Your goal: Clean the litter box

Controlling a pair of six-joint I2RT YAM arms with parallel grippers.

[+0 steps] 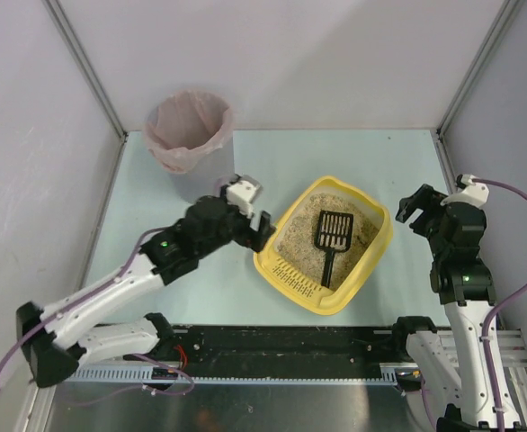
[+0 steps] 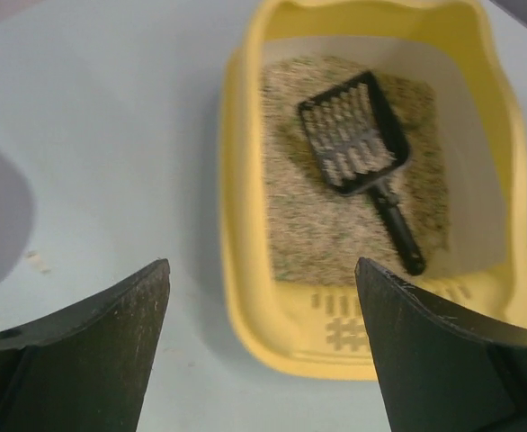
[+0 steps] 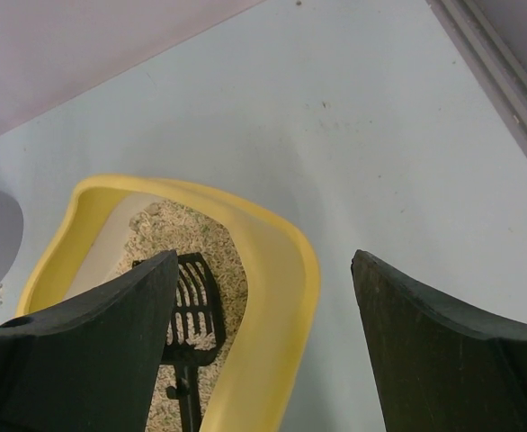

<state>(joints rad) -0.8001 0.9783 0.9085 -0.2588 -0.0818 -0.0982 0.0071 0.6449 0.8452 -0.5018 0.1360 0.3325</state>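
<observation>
Top view: litter box (image 1: pixel 382 236) is sitting mid-table (image 1: pixel 362 157), turned at an angle, with its grille (image 1: pixel 301 279) facing the arm bases. A black scoop (image 1: pixel 331 236) is lying on the litter (image 1: pixel 295 238), handle pointing toward the grille. Left gripper (image 1: pixel 262 229) is hanging just beside the box's left rim. Right gripper (image 1: pixel 412 211) is hovering just off the right rim. A grey pink-lined bin (image 1: pixel 190 135) is standing behind the left arm, apart from the box.

Left wrist: fingers (image 2: pixel 111 342) are spread wide and gripping nothing. The box rim (image 2: pixel 236 225) is lying ahead between them, with the scoop (image 2: pixel 358 144) unobstructed inside.

Right wrist: fingers (image 3: pixel 425 342) are spread wide with nothing between them. The left finger is partly blocking the scoop head (image 3: pixel 196 301). The box's yellow corner (image 3: pixel 272 297) is showing below, with bare table on the right.
</observation>
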